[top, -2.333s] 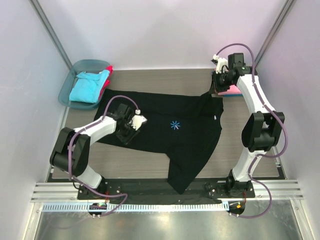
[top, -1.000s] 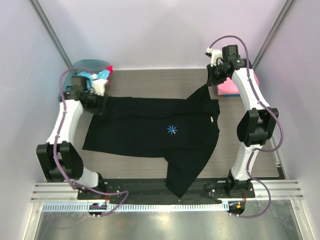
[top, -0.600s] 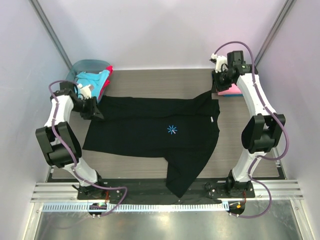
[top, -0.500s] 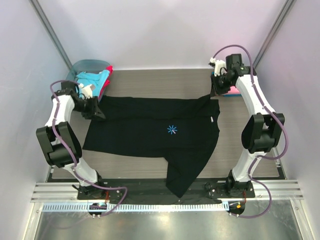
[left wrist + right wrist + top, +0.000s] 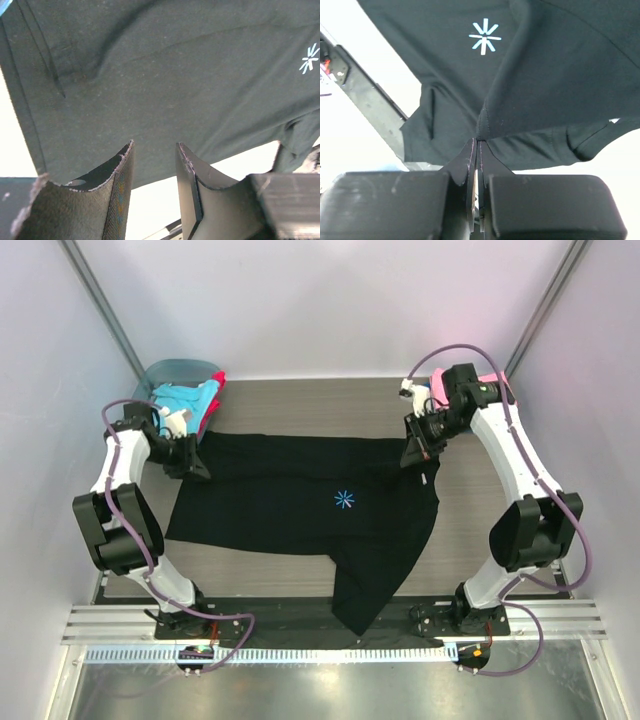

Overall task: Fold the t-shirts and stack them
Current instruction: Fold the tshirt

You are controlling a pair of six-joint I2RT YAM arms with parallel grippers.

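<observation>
The large black t-shirt (image 5: 300, 500) lies spread on the table, its light-blue asterisk (image 5: 344, 500) facing up. My right gripper (image 5: 413, 451) is shut on the shirt's far right corner and holds it lifted; the right wrist view shows the cloth (image 5: 560, 75) pinched at the closed fingertips of this gripper (image 5: 478, 142). My left gripper (image 5: 192, 462) is at the shirt's far left edge. In the left wrist view this gripper (image 5: 154, 150) is open and empty, with the shirt (image 5: 175, 75) beyond it. A pink shirt (image 5: 438, 390) is mostly hidden behind the right arm.
A teal plastic tub (image 5: 160, 372) stands at the far left corner, holding a turquoise shirt (image 5: 185, 398) and a red one (image 5: 216, 380). The black shirt's near corner hangs over the front rail (image 5: 250, 610). Walls enclose the table on three sides.
My right gripper has moved from the far right toward the left and nearer, carrying the shirt's corner. The left gripper has stayed at the shirt's left edge over the last half second.
</observation>
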